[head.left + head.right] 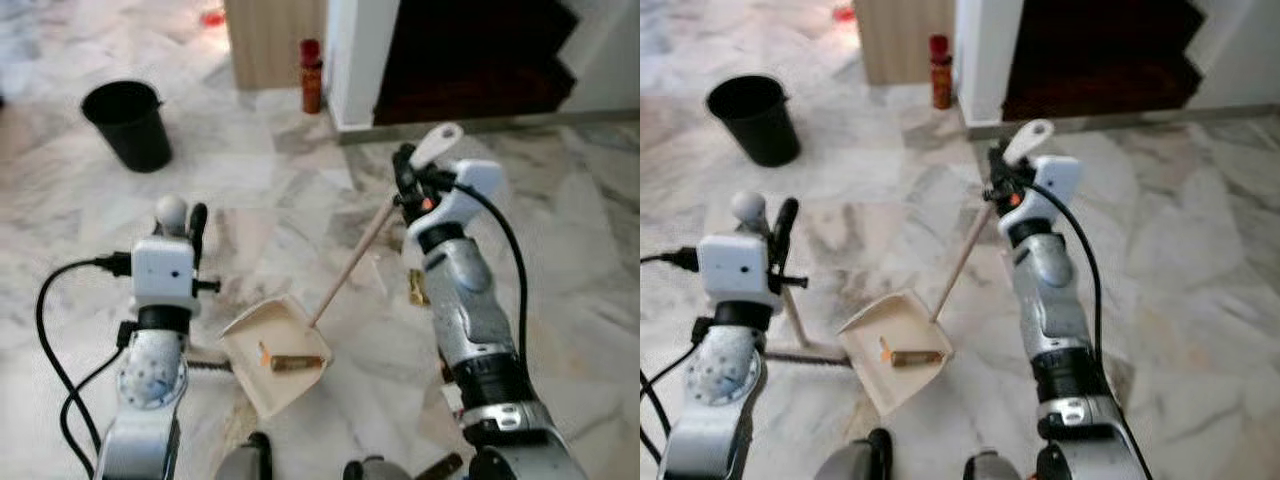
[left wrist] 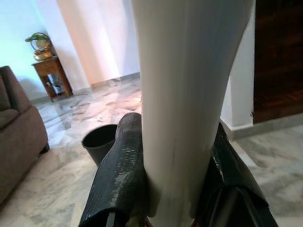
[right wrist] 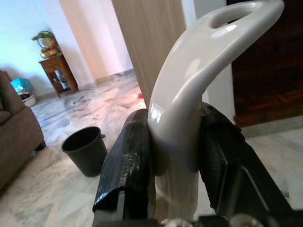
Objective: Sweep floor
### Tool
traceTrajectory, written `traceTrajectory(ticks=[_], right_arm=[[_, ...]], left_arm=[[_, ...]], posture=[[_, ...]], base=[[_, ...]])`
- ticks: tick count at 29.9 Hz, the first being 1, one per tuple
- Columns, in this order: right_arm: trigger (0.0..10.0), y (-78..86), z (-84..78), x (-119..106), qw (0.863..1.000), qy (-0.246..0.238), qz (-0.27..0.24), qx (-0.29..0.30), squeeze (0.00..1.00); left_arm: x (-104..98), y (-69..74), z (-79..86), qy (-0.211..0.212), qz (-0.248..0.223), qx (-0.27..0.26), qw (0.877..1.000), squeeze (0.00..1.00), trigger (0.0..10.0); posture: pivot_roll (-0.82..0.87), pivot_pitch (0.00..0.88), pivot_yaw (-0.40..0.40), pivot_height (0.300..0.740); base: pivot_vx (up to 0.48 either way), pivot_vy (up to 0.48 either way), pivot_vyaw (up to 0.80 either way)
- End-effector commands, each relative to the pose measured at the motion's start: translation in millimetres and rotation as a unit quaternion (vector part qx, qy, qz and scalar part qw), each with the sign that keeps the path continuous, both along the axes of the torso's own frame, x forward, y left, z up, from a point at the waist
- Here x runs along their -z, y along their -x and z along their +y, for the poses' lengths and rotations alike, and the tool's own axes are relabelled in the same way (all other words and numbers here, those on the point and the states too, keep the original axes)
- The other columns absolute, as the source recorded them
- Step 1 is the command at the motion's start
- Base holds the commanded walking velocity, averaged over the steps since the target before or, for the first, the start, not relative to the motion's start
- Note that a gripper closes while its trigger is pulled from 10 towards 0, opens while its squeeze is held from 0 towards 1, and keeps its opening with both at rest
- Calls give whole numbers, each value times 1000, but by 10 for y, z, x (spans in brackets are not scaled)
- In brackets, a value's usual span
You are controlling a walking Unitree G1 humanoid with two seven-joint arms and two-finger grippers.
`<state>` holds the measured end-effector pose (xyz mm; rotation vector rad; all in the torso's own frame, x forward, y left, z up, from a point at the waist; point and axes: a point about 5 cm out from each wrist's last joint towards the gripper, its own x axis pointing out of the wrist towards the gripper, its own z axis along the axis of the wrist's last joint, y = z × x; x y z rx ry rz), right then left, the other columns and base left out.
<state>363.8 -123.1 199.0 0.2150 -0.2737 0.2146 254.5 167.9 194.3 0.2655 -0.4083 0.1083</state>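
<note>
A cream dustpan (image 1: 262, 385) rests on the marble floor between my arms, with a brown piece of debris (image 1: 292, 362) and a small orange bit inside it. Its long wooden handle (image 1: 350, 266) slants up to a white loop grip (image 3: 199, 71), and my right gripper (image 1: 408, 182) is shut on that grip. My left gripper (image 1: 186, 228) is shut on the white broom handle (image 2: 184, 94), whose rounded top (image 1: 171, 211) sticks up above the fingers (image 2: 118, 179). The dark broom head (image 1: 810, 357) lies on the floor just left of the dustpan.
A black bucket (image 1: 128, 122) stands on the floor at the far left. A red bottle (image 1: 311, 76) sits by a wooden cabinet (image 1: 275, 40) and a white pillar (image 1: 355, 60); a dark stairway (image 1: 470, 60) lies behind. A brown sofa (image 2: 19, 142) and side table (image 2: 49, 75) stand farther off.
</note>
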Motion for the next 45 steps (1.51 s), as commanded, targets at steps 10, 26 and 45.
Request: traceTrajectory(ticks=[10, 26, 45], right_arm=[[10000, 11, 66, -100, 1000, -14, -22, -15, 0], [10000, 28, 100, -87, 999, -18, -21, -22, 0], [10000, 11, 117, -100, 999, -23, -17, -25, 0]], left_arm=[[-79, 46, 16, -16, -19, 2, 1000, 0, 10000], [-81, 62, 6, -18, -17, 6, 1000, 0, 10000], [-76, 66, 27, -18, -13, 1, 1000, 0, 10000]], posture=[[50, 198, -53, 740], [53, 202, -52, 740], [53, 238, -58, 740]], base=[[293, 0, 0], [297, 0, 77], [301, 0, 0]])
